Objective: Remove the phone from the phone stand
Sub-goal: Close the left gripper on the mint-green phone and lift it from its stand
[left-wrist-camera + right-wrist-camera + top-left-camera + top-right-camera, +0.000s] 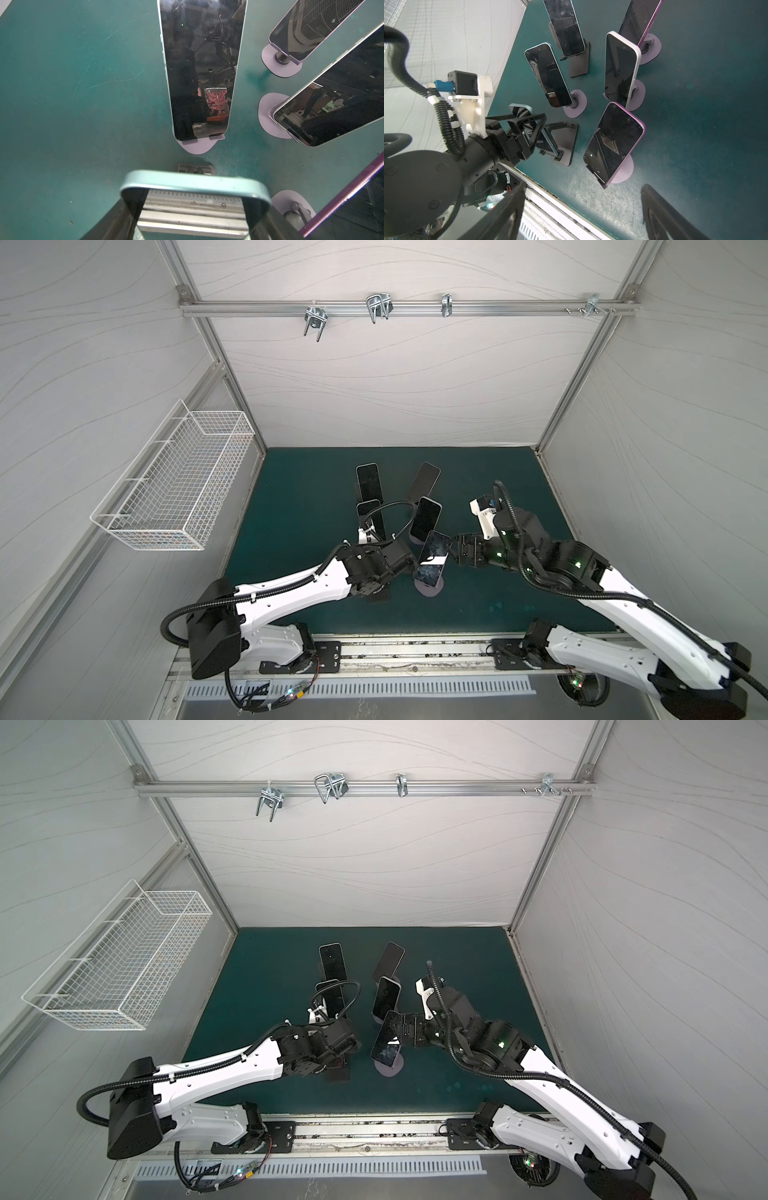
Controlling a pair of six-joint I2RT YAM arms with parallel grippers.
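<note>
A teal-edged phone [195,180] leans on a black phone stand [564,141] near the mat's front left. My left gripper [194,224] is open and straddles it, one finger close beside each long edge; no squeeze shows. From the right wrist view, its triangular fingers [533,124] flank the phone's upper half. In both top views that gripper [343,1048] hides the phone, and only the stand's base [380,595] shows. My right gripper [583,207] is open and empty. It hovers beside the upper edge of a purple phone [432,560] on a lilac stand.
Several other phones stand on lilac round-based stands [575,104] and one on a black stand [579,62], close behind and right of the teal one. A white wire basket [174,481] hangs on the left wall. A hook rail [374,308] crosses the back. The green mat [498,593] lies underneath.
</note>
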